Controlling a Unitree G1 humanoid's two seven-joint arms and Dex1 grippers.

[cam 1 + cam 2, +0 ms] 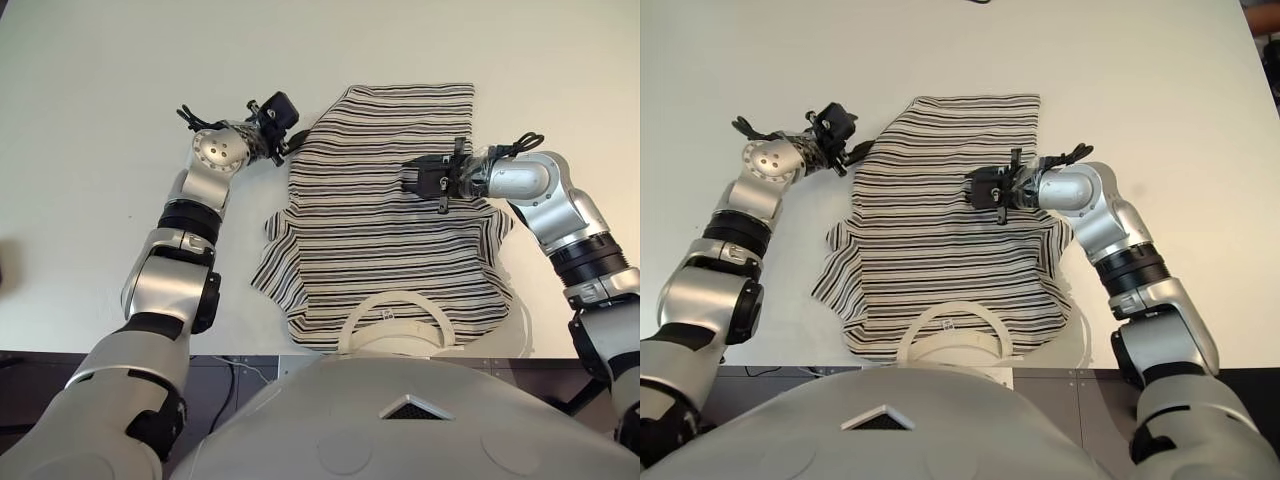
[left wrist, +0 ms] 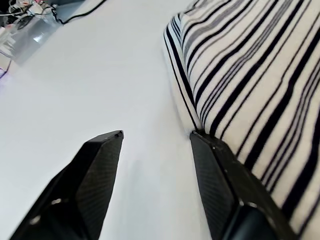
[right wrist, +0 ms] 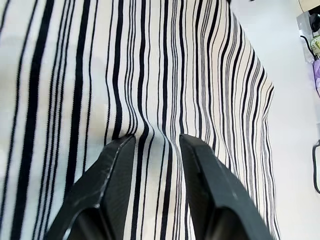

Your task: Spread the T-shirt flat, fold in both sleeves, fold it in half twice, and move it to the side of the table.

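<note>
Striped cotton, black and grey lines on cream, makes up the T-shirt [image 1: 390, 230] you see lying on the matte white table [image 1: 100, 60]. It is centred in front of the robot, with its straight hem at the far end and its white neckband [image 1: 372, 303] at the near edge. The cloth lies mostly flat. Both sleeves spread outward with wavy, rumpled edges, and the far body narrows into a rough rectangle.

Your left gripper [image 2: 156, 134] sits at the shirt's left border, towards the far end. Its dark, faceted fingers are partly open. One tip meets the rolled fabric edge and the other rests over bare tabletop.

Your right gripper [image 3: 156, 137] is over the middle of the shirt, tips down on the cloth. Its fingers stand a narrow gap apart, and the stripes bend into a slight pucker between them.
</note>
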